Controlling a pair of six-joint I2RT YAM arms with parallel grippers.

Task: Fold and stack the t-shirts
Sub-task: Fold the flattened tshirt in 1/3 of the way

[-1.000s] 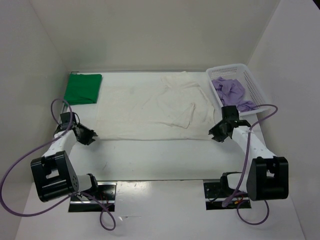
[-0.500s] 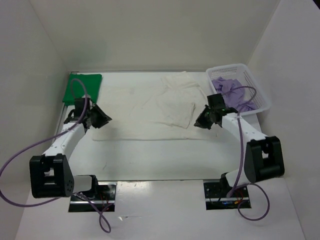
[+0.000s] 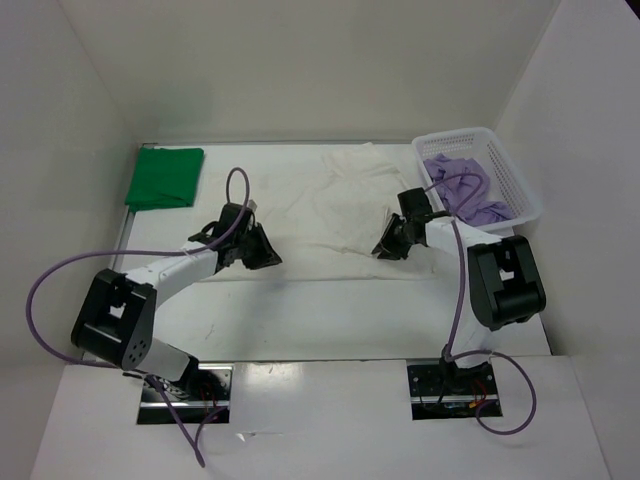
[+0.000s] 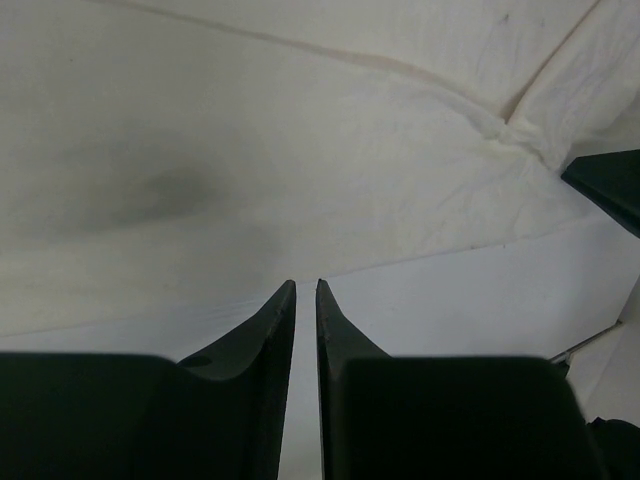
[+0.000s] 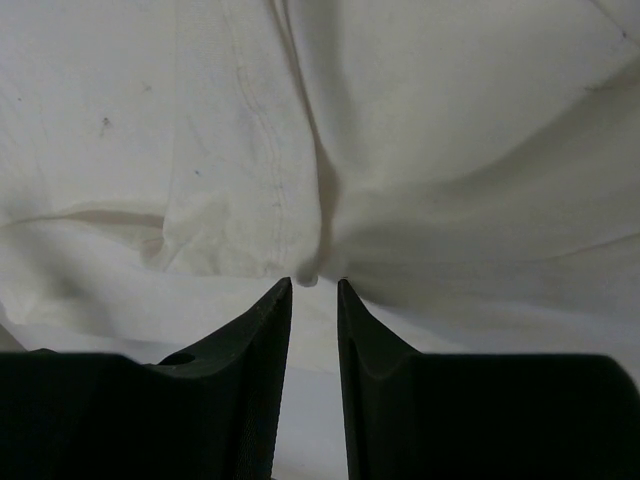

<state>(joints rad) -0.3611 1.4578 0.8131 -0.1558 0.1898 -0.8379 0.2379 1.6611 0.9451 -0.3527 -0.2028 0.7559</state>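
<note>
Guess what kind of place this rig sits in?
Probably a lab test cell, not a home: bare white walls box in the table, a green shirt lies folded, a purple shirt sits in a basket.

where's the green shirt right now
In the top view the green t-shirt lies folded flat at the far left corner of the table, just left of the spread white t-shirt.

White plastic mesh basket (image 3: 455, 133) at far right corner of bench (image 3: 330, 315), long side along right edge, slightly skewed. Bench top white, matte, faint grey smudges near middle. Plain white walls (image 3: 320, 70) enclose bench at left, far and right edges. Near edge open.
</note>
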